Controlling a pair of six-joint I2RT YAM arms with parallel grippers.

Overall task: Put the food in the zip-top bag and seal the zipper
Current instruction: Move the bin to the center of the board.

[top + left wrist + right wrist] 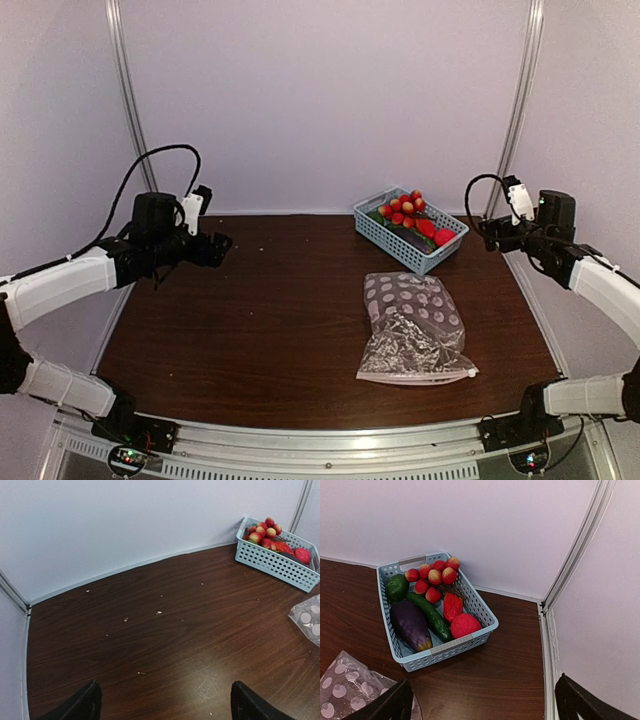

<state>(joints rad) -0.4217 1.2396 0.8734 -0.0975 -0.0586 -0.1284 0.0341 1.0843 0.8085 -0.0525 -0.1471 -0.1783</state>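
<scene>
Spanning the scene: a dark wood table (250,330), closed in by pale walls.
Left arm: raised over the table's left side, well apart from the bag; the left gripper (215,248) has its jaws spread wide and holds nothing.
Right arm: raised at the right edge, near the basket; the right gripper (487,232) also gapes wide and empty.
Zip-top bag (412,325): clear with white dots, lying flat and crumpled right of centre, with no food seen inside.
Basket (395,240): light blue and perforated, at the back just beyond the bag.
Food: all in the basket: purple eggplant (410,625), green cucumber (431,617), red pepper (452,605), cherry tomatoes (432,577), small dark green piece (396,587).
Zipper (420,377): pale strip along the bag's near edge; I cannot tell whether it is open or sealed.
Progress: to my eye nothing is done; every piece has yet to be bagged, and sealing comes after.
</scene>
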